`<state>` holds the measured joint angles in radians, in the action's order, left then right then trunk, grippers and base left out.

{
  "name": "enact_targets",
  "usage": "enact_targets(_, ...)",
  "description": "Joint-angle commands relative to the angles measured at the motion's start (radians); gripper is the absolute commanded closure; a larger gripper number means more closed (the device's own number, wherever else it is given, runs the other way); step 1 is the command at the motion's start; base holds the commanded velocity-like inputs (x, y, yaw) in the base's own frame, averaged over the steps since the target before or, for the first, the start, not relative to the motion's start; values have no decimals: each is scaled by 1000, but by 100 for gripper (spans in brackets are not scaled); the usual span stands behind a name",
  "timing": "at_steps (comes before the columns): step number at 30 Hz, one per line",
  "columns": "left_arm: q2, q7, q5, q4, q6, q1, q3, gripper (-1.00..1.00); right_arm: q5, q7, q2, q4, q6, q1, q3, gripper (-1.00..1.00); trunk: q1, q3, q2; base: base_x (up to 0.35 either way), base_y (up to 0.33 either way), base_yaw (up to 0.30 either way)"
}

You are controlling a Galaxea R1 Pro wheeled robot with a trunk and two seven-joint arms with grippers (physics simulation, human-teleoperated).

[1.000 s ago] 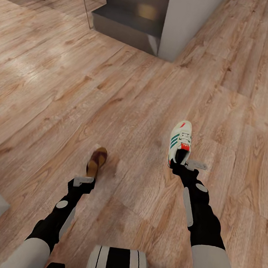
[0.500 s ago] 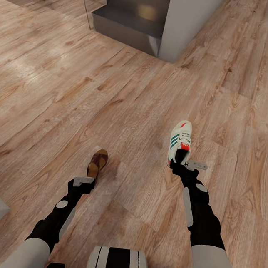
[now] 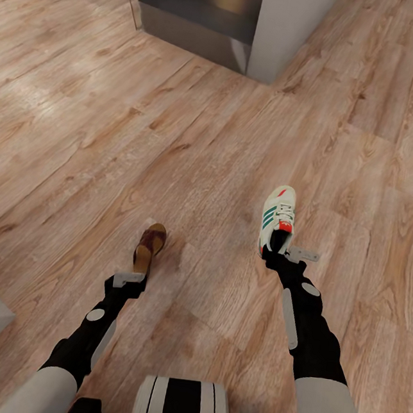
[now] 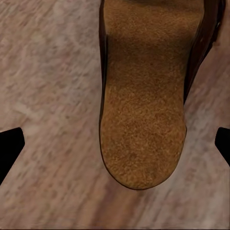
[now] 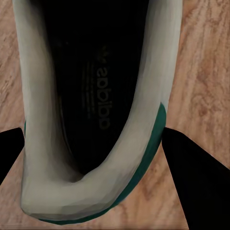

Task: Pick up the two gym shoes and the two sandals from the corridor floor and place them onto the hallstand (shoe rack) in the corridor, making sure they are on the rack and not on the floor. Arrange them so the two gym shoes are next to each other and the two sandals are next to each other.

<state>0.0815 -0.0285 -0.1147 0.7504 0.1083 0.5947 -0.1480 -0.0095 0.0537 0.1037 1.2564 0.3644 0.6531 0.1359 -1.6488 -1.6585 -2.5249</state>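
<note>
The left tool [image 3: 134,279] is open around a brown sandal [image 3: 150,246]; the right tool [image 3: 289,254] grasps a gym shoe [image 3: 276,219] beside it; that heel-end grasp could slip, dropping footwear onto the corridor floor [image 3: 77,152].

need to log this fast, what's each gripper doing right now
Left gripper: open around the sandal.
Right gripper: shut on the gym shoe at its heel end.
</note>
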Motion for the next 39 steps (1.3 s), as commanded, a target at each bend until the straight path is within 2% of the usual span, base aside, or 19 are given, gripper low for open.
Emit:
enact_targets(1, 1, -3, -11, 0, 4, 0, -5, -100, -1, 3, 1, 1, 5, 0, 1, 100, 0, -6, 0, 0, 0, 0)
enact_targets(9, 1, -3, -11, 0, 4, 0, -5, -100, -1, 3, 1, 2, 5, 0, 1, 100, -4, -50, -2, 0, 0, 0)
enact_targets(16, 1, -3, -11, 0, 4, 0, -5, -100, -1, 3, 1, 2, 5, 0, 1, 100, -4, -61, -2, 0, 0, -36)
enact_targets(21, 1, -3, -10, 0, 4, 0, -5, -100, -1, 3, 1, 2, 5, 0, 1, 100, -6, -82, -4, 0, 0, -40)
enact_targets(31, 1, -3, -11, 0, 4, 0, -5, -100, -1, 3, 1, 3, 5, 0, 1, 100, -6, -91, -4, 3, 0, -2)
enact_targets(39, 1, -2, -11, 0, 4, 0, -5, -100, -1, 3, 1, 2, 5, 0, 1, 100, -6, -92, -4, 137, 0, 0)
